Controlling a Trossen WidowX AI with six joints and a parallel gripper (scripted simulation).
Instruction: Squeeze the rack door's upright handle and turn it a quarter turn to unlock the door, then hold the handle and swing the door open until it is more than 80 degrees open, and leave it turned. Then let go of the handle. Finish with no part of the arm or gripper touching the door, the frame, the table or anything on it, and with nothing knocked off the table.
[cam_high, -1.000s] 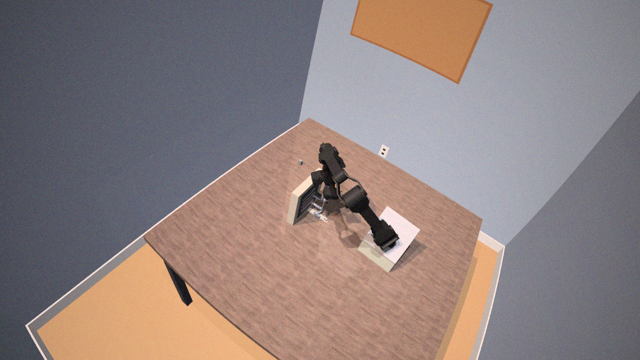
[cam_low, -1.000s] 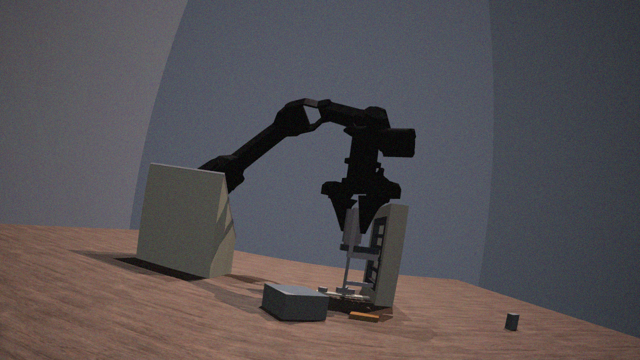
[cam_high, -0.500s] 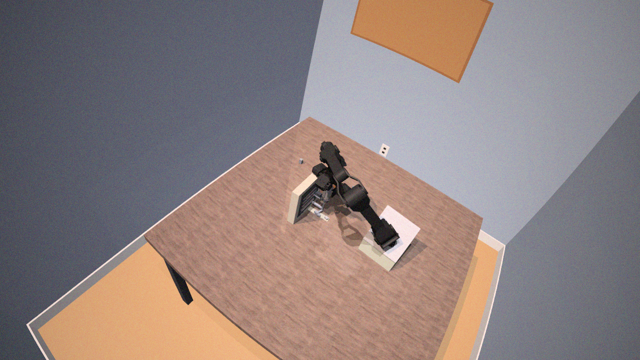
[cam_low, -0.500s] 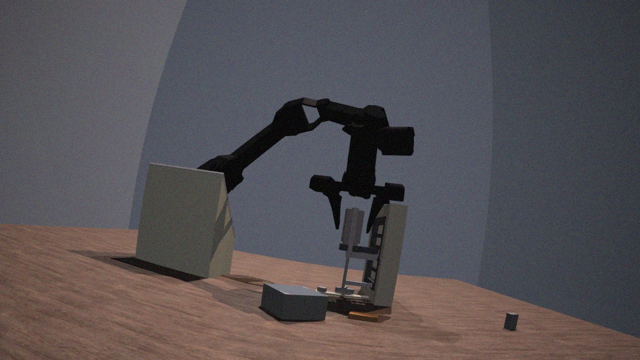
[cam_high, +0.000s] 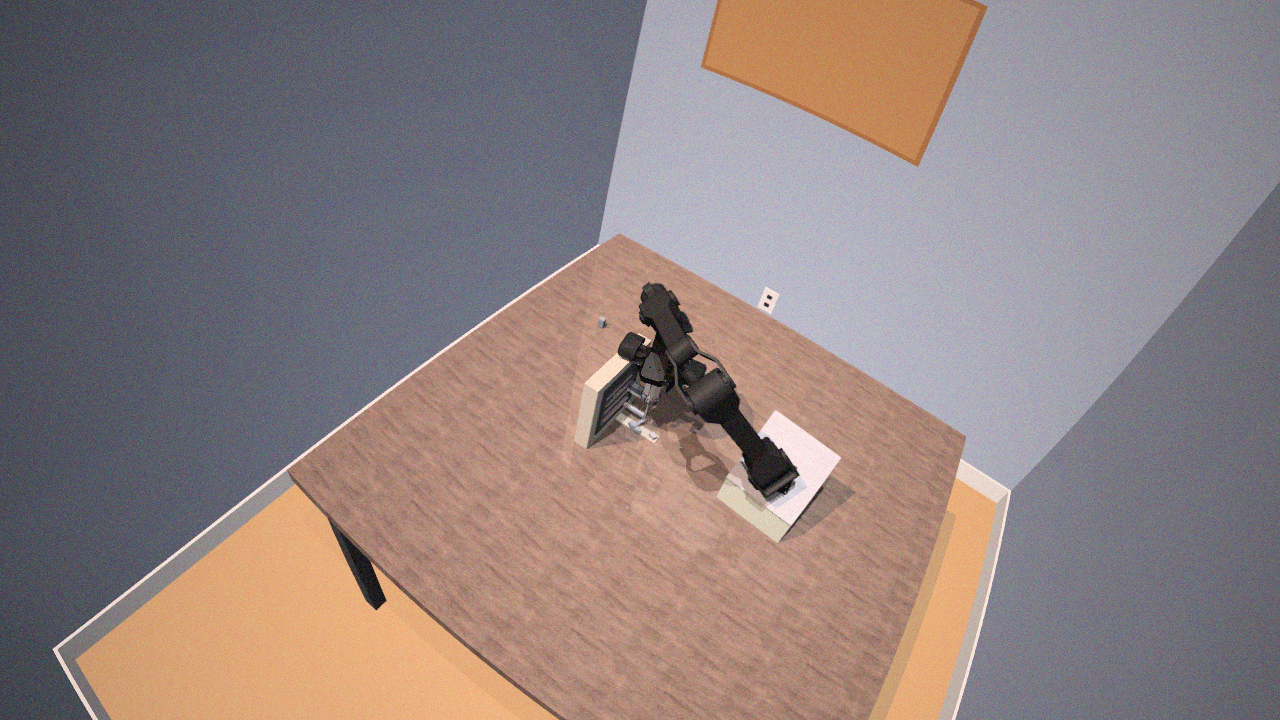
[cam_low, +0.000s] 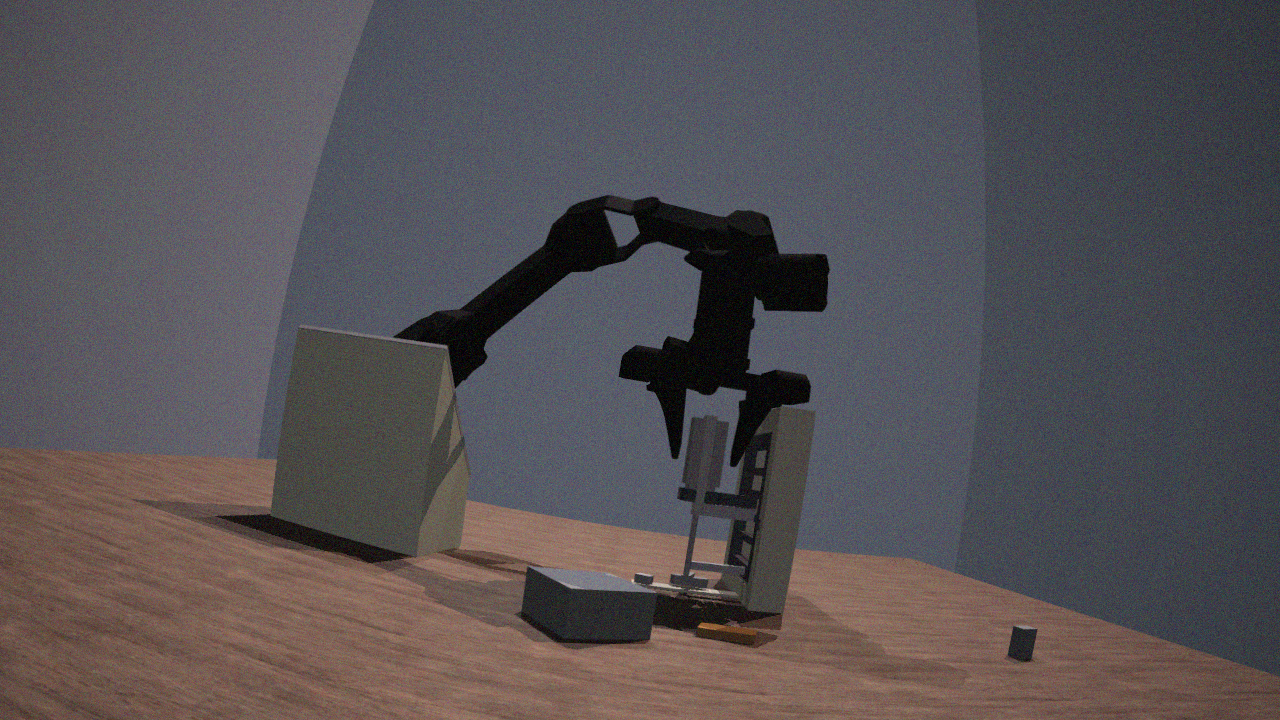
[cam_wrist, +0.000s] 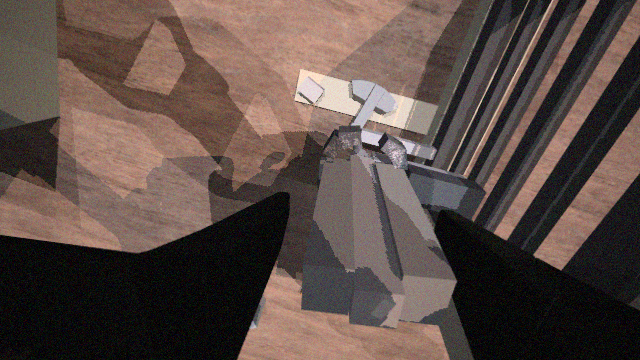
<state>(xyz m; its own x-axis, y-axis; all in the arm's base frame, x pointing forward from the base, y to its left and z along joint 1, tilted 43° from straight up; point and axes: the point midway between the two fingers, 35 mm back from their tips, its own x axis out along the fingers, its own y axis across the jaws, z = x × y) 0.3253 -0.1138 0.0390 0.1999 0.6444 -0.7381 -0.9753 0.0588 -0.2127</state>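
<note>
The handle (cam_low: 707, 434) (cam_wrist: 377, 280) is a grey upright grip on a thin rod, joined by brackets to the dark barred door (cam_high: 615, 400) (cam_wrist: 550, 116). The door looks flush in its upright cream frame (cam_high: 586, 417) (cam_low: 784, 519). My gripper (cam_low: 705, 460) (cam_wrist: 362, 211) points down and is open, one fingertip on either side of the handle's upper part. In the wrist view a gap shows on the left finger's side; the right fingertip is close to the handle. Whether it touches is unclear. A cream strip (cam_high: 646, 435) (cam_wrist: 330, 95) with small grey catches lies at the rod's foot.
A grey block (cam_low: 586, 605) and an orange bar (cam_low: 726, 634) lie near the frame's foot. A small grey piece (cam_high: 601, 322) (cam_low: 1021, 642) stands apart. The arm's base is on a pale box (cam_high: 805, 461) (cam_low: 358, 438). The frame stands close beside my right finger.
</note>
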